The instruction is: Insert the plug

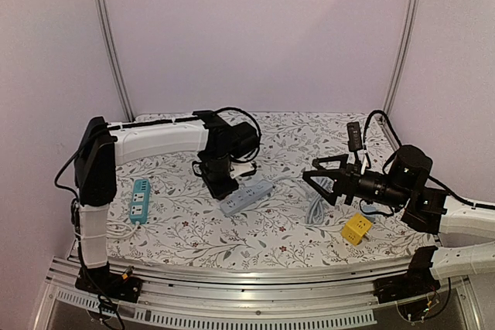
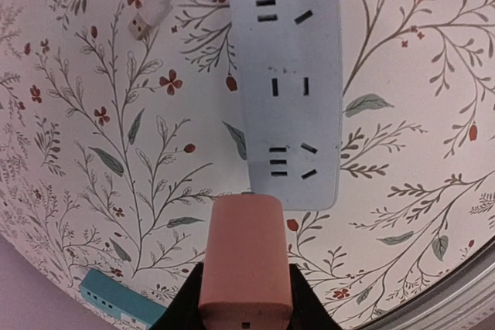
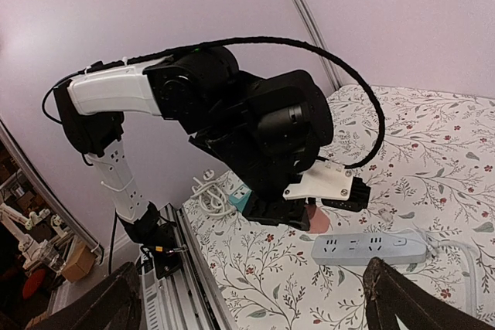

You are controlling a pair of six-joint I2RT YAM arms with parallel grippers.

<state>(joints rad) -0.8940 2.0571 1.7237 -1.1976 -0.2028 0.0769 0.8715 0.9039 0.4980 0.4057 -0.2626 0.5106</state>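
My left gripper (image 1: pixel 222 186) is shut on a pink plug block (image 2: pixel 246 260) and holds it upright just above the table. It hovers at the near end of a grey-blue power strip (image 2: pixel 288 83), which lies flat with its sockets facing up. The strip also shows in the top view (image 1: pixel 247 197) and in the right wrist view (image 3: pixel 371 249). My right gripper (image 1: pixel 311 172) is open and empty. It hangs in the air to the right of the strip and faces the left arm (image 3: pixel 255 129).
A teal power strip (image 1: pixel 140 200) lies at the left with a coiled white cable (image 3: pixel 205 191). A yellow cube adapter (image 1: pixel 356 229) sits at the front right, and a white cable (image 1: pixel 317 210) beside it. A loose USB connector (image 2: pixel 139 25) lies beside the grey-blue strip.
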